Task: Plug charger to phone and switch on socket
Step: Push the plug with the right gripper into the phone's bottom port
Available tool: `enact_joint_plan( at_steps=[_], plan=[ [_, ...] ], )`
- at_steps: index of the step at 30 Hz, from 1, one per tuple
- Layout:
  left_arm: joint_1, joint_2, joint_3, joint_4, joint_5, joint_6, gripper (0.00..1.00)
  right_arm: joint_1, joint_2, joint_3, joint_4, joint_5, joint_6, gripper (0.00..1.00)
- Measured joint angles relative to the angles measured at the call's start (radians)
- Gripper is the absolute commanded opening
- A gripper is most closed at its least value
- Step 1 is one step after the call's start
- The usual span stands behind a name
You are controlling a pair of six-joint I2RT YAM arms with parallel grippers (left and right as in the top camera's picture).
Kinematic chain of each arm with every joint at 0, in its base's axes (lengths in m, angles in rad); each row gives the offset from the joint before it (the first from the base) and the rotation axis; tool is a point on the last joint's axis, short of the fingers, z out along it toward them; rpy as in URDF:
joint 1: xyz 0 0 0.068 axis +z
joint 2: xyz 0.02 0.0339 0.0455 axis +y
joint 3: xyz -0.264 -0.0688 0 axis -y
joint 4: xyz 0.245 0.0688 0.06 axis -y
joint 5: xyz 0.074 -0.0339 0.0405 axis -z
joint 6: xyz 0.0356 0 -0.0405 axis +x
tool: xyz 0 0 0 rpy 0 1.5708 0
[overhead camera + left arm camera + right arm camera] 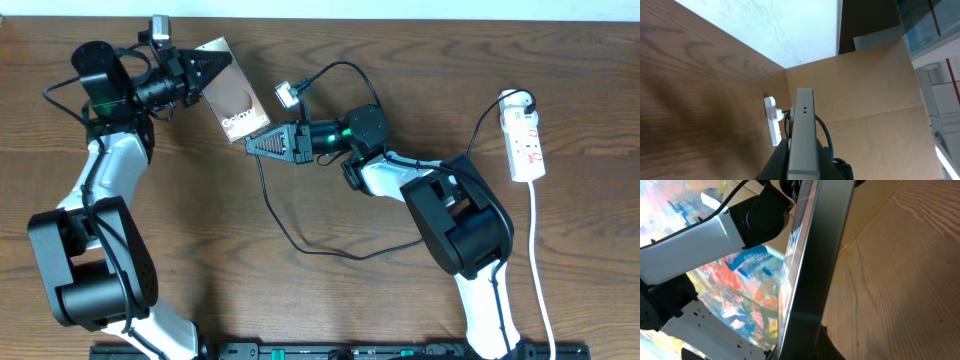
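The phone [238, 100], dark with white "Galaxy" lettering, is held up off the table at the back left. My left gripper [205, 75] is shut on its upper end; the left wrist view shows it edge-on [804, 125] between the jaws [804, 162]. My right gripper [252, 144] meets its lower corner, and the right wrist view shows the phone's edge [815, 255] in front of its jaws [805, 350]. The charger cable [300, 245] runs from under the right gripper across the table to a plug in the socket [526, 140]. The connector tip is hidden.
The socket also shows in the left wrist view [772, 122], near a brown cardboard wall [865, 85]. The strip's white cord [540, 260] runs down the right side. A black rail [330, 350] lines the front edge.
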Motion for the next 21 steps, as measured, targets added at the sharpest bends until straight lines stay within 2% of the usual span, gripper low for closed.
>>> enact_joint_plan(
  at_steps=[11, 21],
  plan=[
    [0.078, 0.0, 0.0, 0.0, -0.005, 0.012, 0.07, 0.0, 0.0, 0.0, -0.001, 0.002, 0.0, 0.01],
    [0.046, 0.0, 0.0, 0.0, -0.005, 0.015, 0.07, 0.0, 0.0, 0.0, 0.0, -0.001, 0.0, 0.01]
  ],
)
